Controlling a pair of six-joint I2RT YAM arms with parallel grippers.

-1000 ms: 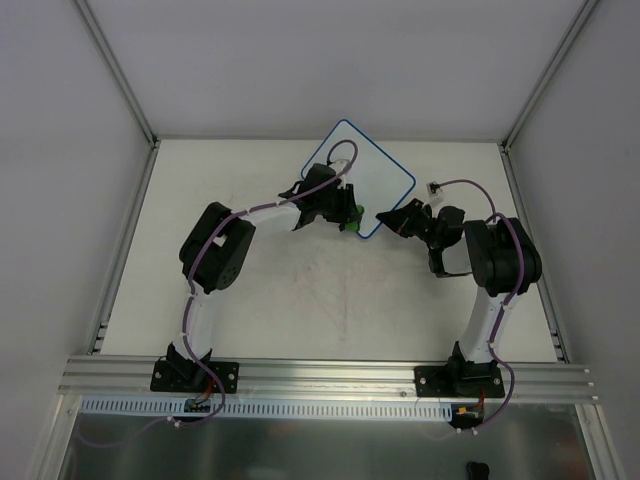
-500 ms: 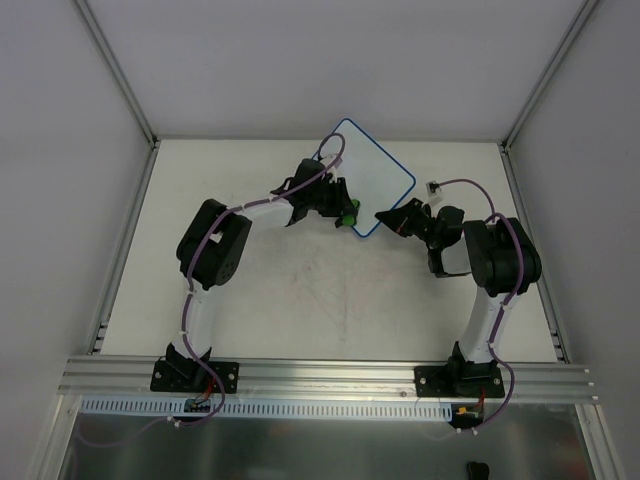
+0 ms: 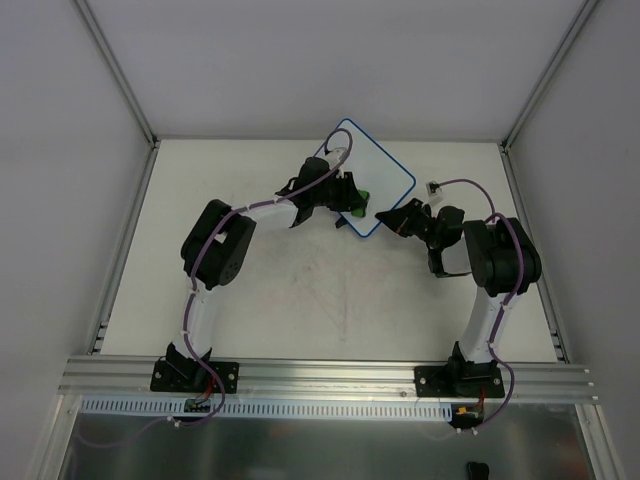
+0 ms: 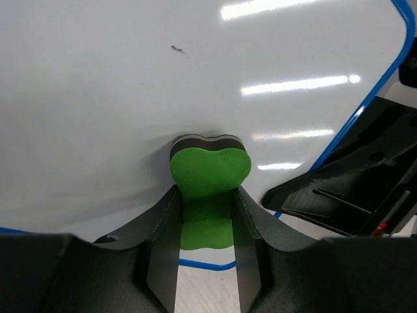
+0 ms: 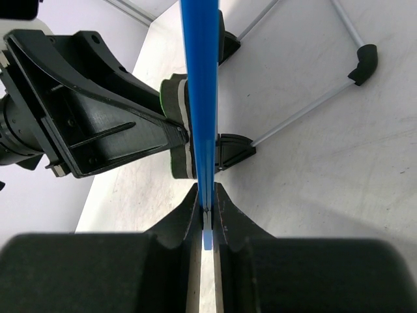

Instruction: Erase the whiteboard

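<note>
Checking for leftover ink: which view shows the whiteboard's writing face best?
Left wrist: the whiteboard face fills the frame, one faint black speck showing. Top external shows it small, partly under the left arm; right wrist sees only its blue edge.

The left pincer (image 3: 355,205) holds a green eraser (image 3: 364,199) on the whiteboard (image 3: 385,180). Just right of it — the right pincer (image 3: 383,217), at the board's near edge.
</note>
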